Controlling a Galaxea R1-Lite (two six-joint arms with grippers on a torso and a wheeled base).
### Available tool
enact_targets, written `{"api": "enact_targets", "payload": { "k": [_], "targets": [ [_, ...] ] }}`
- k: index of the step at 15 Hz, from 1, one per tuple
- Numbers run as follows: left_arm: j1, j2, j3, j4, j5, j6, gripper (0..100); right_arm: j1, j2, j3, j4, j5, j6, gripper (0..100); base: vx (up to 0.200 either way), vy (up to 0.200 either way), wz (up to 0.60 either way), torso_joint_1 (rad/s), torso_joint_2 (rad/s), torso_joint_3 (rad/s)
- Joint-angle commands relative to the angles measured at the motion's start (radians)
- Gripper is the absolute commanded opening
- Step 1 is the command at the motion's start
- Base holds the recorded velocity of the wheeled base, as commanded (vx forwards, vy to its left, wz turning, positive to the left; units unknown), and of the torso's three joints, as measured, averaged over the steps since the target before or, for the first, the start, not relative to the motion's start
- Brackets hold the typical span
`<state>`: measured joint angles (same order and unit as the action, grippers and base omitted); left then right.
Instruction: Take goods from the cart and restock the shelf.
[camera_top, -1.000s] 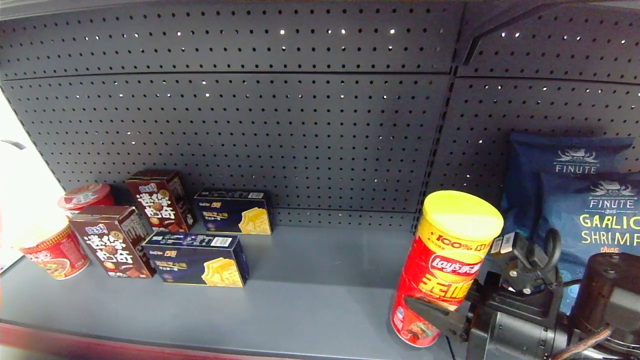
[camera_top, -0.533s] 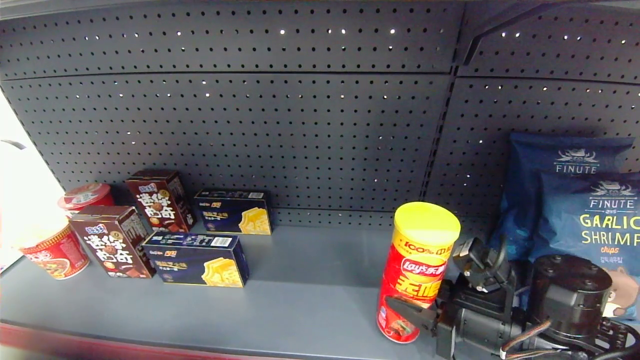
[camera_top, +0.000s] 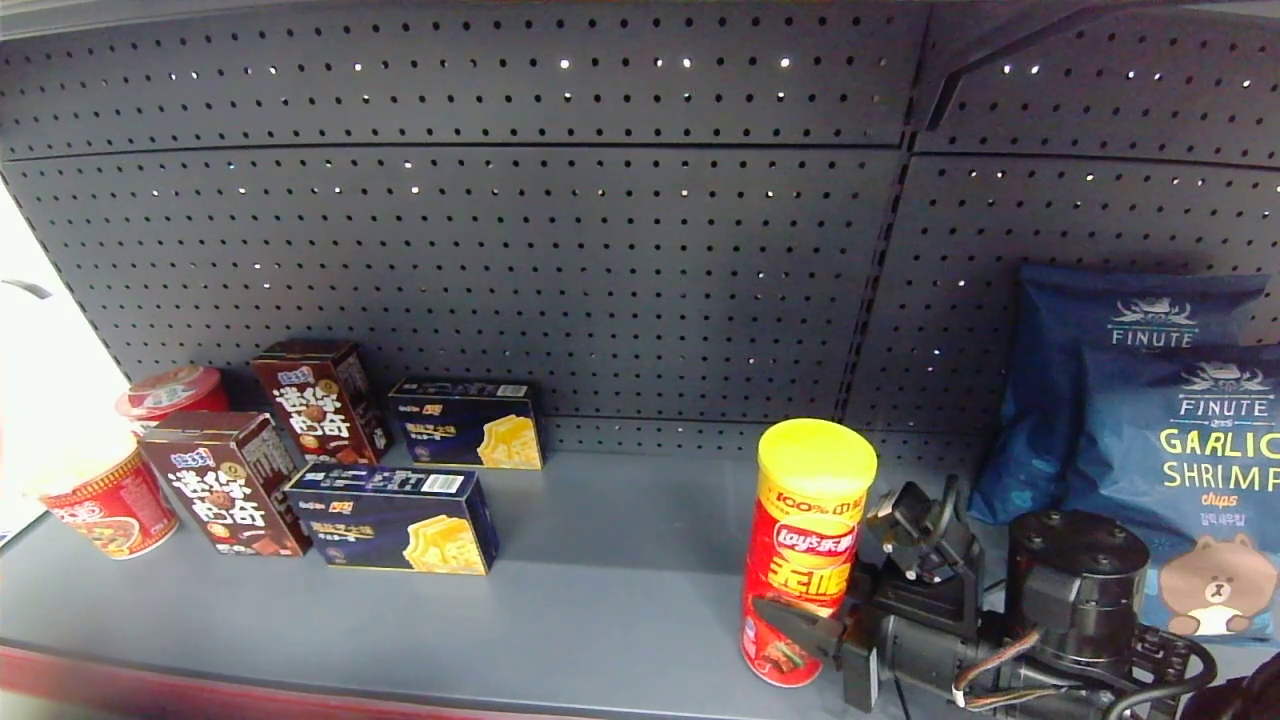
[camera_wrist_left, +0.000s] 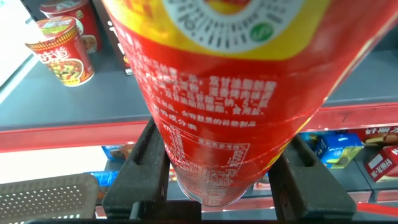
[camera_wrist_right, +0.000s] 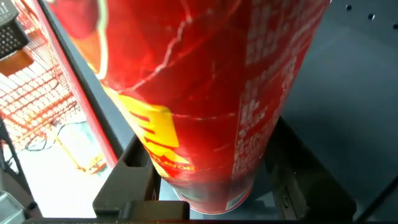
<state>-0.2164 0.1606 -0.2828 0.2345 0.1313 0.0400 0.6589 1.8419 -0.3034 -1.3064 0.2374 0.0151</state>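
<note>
Red chip can with yellow lid up, long axis close to vertical, printed front turned toward the head camera. Set on the right half of the shelf near its front edge; base at the shelf surface, contact not clear. Clamped low on its body by the right gripper – one finger across the front, the other behind it; in the right wrist view the same chip can pinched between the two fingers of the right gripper.

Just to the right, blue snack bags leaning on the pegboard. Bare shelf to the left, then blue boxes, brown boxes and noodle cups, well apart from the can.

Second chip can gripped by the left gripper – in front of the shelf's red edge.
</note>
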Motion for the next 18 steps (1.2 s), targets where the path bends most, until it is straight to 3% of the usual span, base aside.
{"api": "enact_targets", "payload": {
  "k": [1, 7, 10, 12, 15, 18],
  "targets": [
    [0.0, -0.001, 0.002, 0.0, 0.001, 0.0, 0, 0.002, 0.03, 0.0, -0.019, 0.0, 0.0, 100, 0.0, 0.0, 0.0, 0.0, 0.0, 0.0],
    [0.0, -0.001, 0.002, -0.001, 0.001, 0.0, 0, 0.002, -0.009, 0.041, -0.024, -0.01, 0.005, 100, 0.0, 0.0, 0.0, 0.0, 0.0, 0.0],
    [-0.02, 0.016, -0.046, -0.009, -0.012, 0.0, 0, 0.004, -0.101, 0.11, -0.024, -0.007, 0.006, 100, 0.0, 0.0, 0.0, 0.0, 0.0, 0.0],
    [-0.078, 0.063, -0.108, -0.011, -0.01, 0.001, 0, -0.001, -0.191, 0.182, -0.022, -0.007, 0.006, 100, 0.0, 0.0, 0.0, 0.0, 0.0, 0.0],
    [-0.181, 0.223, -0.223, -0.015, -0.01, 0.089, 0, -0.041, -0.4, 0.303, 0.024, -0.018, 0.003, 100, 0.0, 0.0, 0.0, 0.0, 0.0, 0.0],
    [-0.264, 0.367, -0.262, -0.067, -0.01, 0.097, 0, -0.053, -0.604, 0.26, 0.228, -0.023, -0.004, 100, 0.0, 0.0, 0.0, 0.0, 0.0, 0.0]
  ]
}}
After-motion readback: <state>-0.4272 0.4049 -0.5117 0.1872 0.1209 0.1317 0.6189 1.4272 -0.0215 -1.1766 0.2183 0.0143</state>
